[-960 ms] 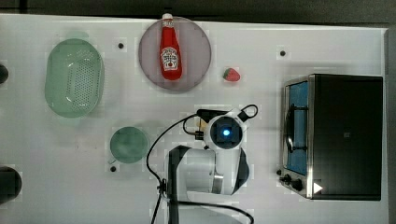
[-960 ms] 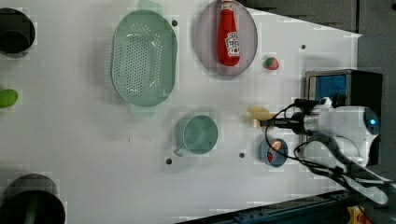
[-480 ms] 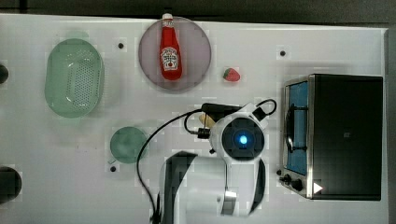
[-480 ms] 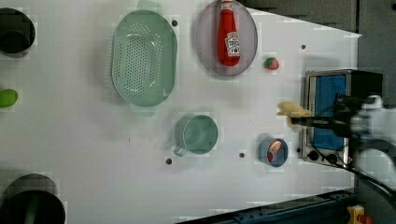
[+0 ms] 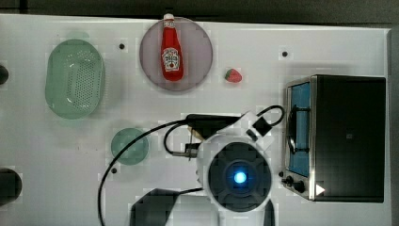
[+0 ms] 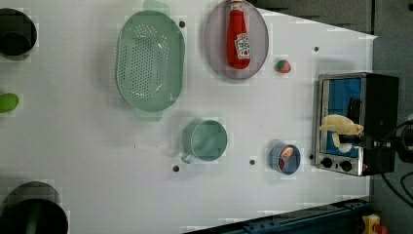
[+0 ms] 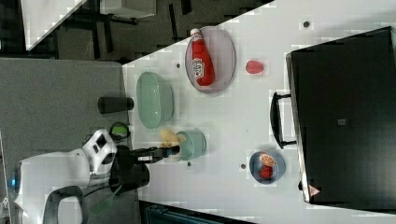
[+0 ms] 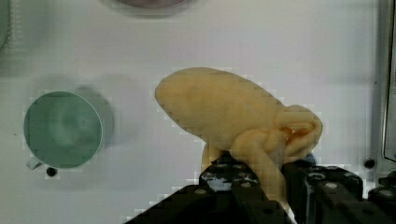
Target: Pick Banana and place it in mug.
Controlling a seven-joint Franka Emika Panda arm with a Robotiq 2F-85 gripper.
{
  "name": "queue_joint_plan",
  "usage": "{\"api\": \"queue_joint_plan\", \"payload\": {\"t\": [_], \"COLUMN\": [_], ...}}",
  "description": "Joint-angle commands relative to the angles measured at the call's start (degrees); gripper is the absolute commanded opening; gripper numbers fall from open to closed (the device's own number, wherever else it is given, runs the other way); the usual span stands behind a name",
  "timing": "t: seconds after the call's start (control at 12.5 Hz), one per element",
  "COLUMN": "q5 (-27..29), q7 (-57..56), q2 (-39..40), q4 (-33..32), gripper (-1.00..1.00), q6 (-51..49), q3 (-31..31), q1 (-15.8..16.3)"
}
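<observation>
Banana (image 8: 233,112) pinched by its stem end between gripper (image 8: 261,186) fingers, lifted clear of the table so it can be carried across. Mug (image 8: 63,129) stands empty, mouth up, well to the left in the top view, ready to receive it.

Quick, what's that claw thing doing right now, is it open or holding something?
Gripper: closed on the banana, its fingers clamped on the fruit and holding it in the air above the table, not yet over the mug.
</observation>
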Motion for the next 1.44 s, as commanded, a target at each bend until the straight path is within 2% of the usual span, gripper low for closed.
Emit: {"api": "queue_joint_plan", "payload": {"t": [0.08, 0.24, 0.56, 0.88, 1.36, 1.44], "q5": [0.24, 1.55, 8.49, 8.62, 8.07, 8.07], "q7": [11.65, 21.68, 36.17, 40.18, 40.36, 41.3], "q2": [2.84, 3.92, 8.16, 15.92, 29.79, 31.34], "q4": [-1.01, -0.95, -0.96, -1.04, -1.47, -1.49], "gripper": [-0.46, -0.46, -0.46, -0.46, -0.46, -0.38], "q6": [-0.6, 0.12, 4.76, 13.63, 29.51, 30.54], "q3": [8.48, 14.25, 22.94, 25.39, 26.45, 26.45], "q1": [2.01, 2.54, 2.71, 2.71, 2.75, 2.74]}}
